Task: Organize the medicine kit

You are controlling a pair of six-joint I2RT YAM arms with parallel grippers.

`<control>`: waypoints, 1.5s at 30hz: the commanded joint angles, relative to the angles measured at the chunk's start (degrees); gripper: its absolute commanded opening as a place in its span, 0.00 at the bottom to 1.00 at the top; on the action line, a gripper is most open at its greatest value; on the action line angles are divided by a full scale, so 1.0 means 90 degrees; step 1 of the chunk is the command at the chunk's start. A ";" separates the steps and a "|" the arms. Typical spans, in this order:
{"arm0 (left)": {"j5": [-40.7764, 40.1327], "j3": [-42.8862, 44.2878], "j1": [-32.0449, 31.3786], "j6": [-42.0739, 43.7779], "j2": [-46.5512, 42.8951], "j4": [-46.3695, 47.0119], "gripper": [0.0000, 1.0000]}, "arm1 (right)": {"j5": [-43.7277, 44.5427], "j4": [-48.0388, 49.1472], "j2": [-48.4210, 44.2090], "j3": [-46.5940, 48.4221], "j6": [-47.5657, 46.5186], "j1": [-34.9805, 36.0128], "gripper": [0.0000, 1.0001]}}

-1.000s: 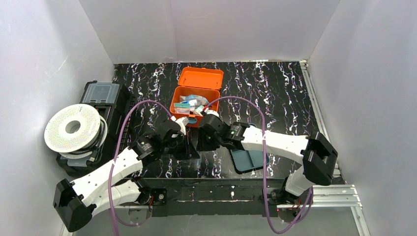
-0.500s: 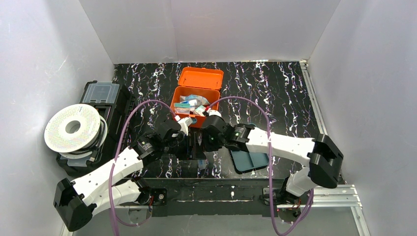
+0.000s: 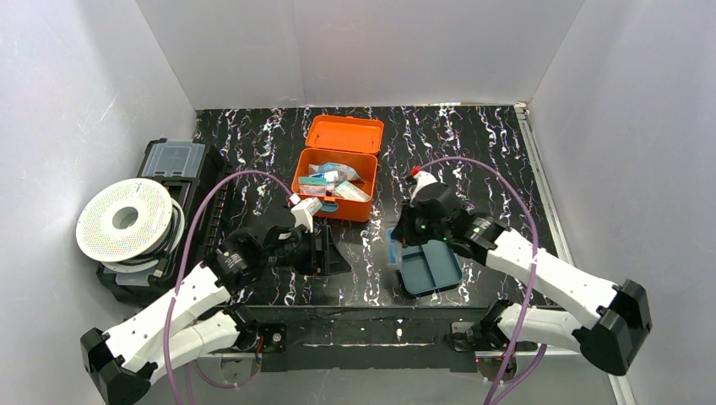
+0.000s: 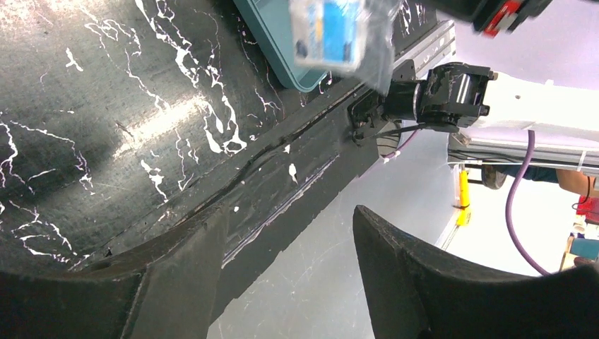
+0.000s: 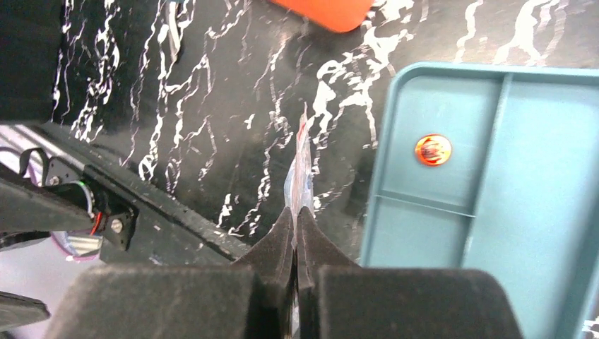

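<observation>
A black table point(image 3: 473, 160) veined with white streaks stands enclosed by plain white walls point(image 3: 355, 51) at its far, left and right edges. Close to the near edge, right of the middle, lies a dark teal divided tray point(image 3: 443, 272); a small round orange disc point(image 5: 433, 150) sits in one of its small corner compartments. Along the left edge stands a black case point(image 3: 173, 160) with a clear lid at its far end. A white spool point(image 3: 127, 219) lies flat on the nearer part of that case. A metal rail point(image 3: 540, 177) runs along the right edge.
</observation>
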 commanded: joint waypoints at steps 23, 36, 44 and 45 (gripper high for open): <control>-0.1552 0.1258 -0.0039 0.0445 -0.2580 -0.2408 0.96 | -0.2793 0.0330 -0.0288 -0.1074 -0.2661 -0.2109 0.01; -0.2481 0.1285 -0.0043 0.0792 -0.3372 -0.2953 0.98 | -0.3431 0.0950 0.0229 -0.1415 -0.2763 -0.2440 0.01; -0.2611 0.1189 -0.0039 0.0876 -0.3437 -0.3088 0.98 | -0.3683 0.0990 0.0436 -0.1639 -0.2463 -0.2555 0.01; -0.2615 0.1153 -0.0045 0.0872 -0.3464 -0.3089 0.98 | -0.3642 0.0976 0.0459 -0.1654 -0.2388 -0.2555 0.01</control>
